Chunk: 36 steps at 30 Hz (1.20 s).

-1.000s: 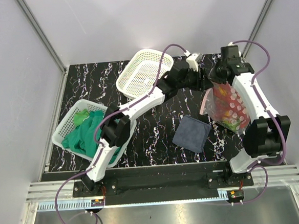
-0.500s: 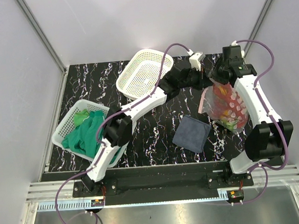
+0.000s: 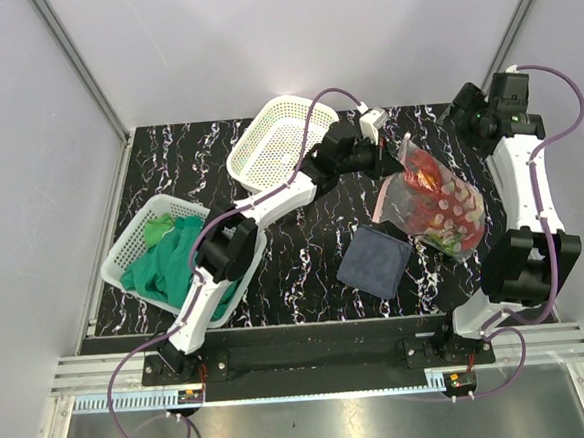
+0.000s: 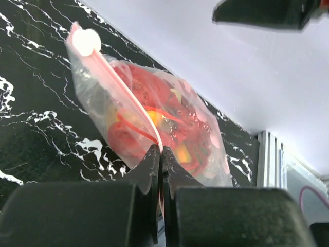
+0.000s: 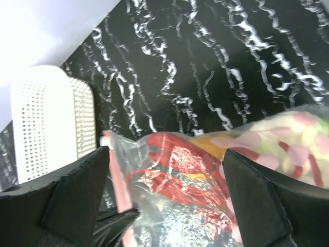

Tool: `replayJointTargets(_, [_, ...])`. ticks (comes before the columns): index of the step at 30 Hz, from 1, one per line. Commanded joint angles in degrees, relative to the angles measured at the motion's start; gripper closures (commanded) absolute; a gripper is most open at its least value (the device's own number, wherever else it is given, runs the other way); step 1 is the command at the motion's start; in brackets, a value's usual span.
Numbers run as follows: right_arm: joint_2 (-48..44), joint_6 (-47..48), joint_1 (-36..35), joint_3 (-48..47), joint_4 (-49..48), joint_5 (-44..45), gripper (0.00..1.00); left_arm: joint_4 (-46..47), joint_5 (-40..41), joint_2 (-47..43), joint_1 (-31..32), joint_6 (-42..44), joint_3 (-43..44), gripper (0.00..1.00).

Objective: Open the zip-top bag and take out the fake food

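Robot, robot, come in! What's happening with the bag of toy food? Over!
Left pincer shut on zip-top bag at its pink strip. Right pincer open, off the bag. Fake food inside bag. Dark cloth beside it, not blocking.

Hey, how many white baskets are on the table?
2: the far basket sits far back, centre; the near basket sits at the left, holding green cloth. None seems hidden.
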State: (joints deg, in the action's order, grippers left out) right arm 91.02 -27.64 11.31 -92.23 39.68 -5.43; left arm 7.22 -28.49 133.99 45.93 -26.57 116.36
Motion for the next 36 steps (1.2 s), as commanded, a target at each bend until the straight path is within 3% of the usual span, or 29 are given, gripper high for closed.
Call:
replayJointTargets(1, [1.5, -2.0, -0.7, -4.8, -0.2, -6.0, 0.04, 8.2, -4.9, -5.1, 0.1, 2.9, -0.7, 1.0])
replayJointTargets(4, [2.2, -1.5, -0.7, -6.7, 0.7, -7.0, 0.12, 9.7, -5.8, -5.8, 0.4, 4.6, -1.6, 1.0])
replayJointTargets(9, [1.3, 4.6, -0.6, -5.7, -1.0, -9.3, 0.08, 9.8, -8.0, -6.9, 0.5, 4.1, -1.0, 1.0])
replayJointTargets(17, [1.4, 16.8, 1.6, -4.1, -7.6, -14.3, 0.04, 8.4, -9.0, -4.6, -2.2, -7.8, 5.6, 1.0])
replayJointTargets(22, [-0.7, 19.5, 2.1, -0.7, -15.6, -21.5, 0.02, 9.8, -13.1, -0.9, -5.8, -16.1, 12.5, 1.0])
replayJointTargets(25, [-1.1, 22.7, 2.2, 1.8, -20.2, -30.5, 0.0, 7.4, -15.5, 1.6, -7.3, -18.8, 17.5, 1.0])
replayJointTargets(29, [-2.3, 25.1, 3.0, 6.3, -28.8, -39.9, 0.0, 7.1, -20.7, 2.2, -9.1, -21.2, 17.1, 1.0])
replayJointTargets(33, [-3.1, 22.5, 3.5, 14.1, -46.5, -48.2, 0.0, 4.2, -24.2, 2.3, -10.7, -20.4, 16.7, 1.0])
replayJointTargets(36, [-1.1, 15.2, 3.5, 15.0, -52.8, -52.5, 0.0, 0.6, -21.4, 0.7, -12.4, -19.6, 16.5, 1.0])
